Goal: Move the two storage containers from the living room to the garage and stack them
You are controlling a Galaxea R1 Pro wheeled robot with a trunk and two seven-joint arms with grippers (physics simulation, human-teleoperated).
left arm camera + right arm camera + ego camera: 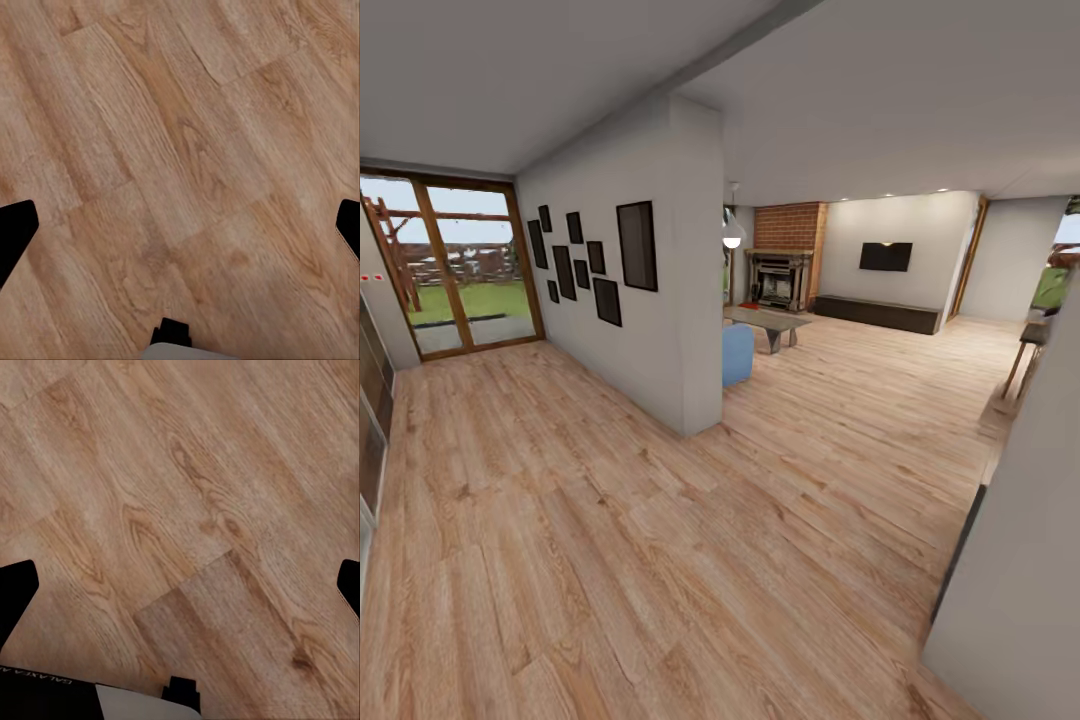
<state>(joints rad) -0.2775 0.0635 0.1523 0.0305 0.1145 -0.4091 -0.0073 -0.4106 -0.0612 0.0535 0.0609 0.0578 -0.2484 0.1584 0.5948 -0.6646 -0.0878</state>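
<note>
The living room lies ahead past a white partition wall (695, 270). In it stand the brick fireplace (790, 228), the dark low cabinet (880, 314), the grey coffee table (768, 322) and a corner of the blue sofa (737, 352). A small red patch (749, 305) shows on the floor by the fireplace, too small to identify. The storage containers are out of view. My left gripper (180, 232) hangs open over light wood planks, with its black fingertips (15, 232) wide apart. My right gripper (180, 592) is open the same way above the planks, holding nothing.
Dark picture frames (595, 258) hang on the partition wall. A glazed garden door (455, 265) closes the hallway at the left. A white wall corner (1020, 560) stands close at the right, with wooden furniture legs (1020, 365) beyond it. Light wood plank floor (660, 560) stretches ahead.
</note>
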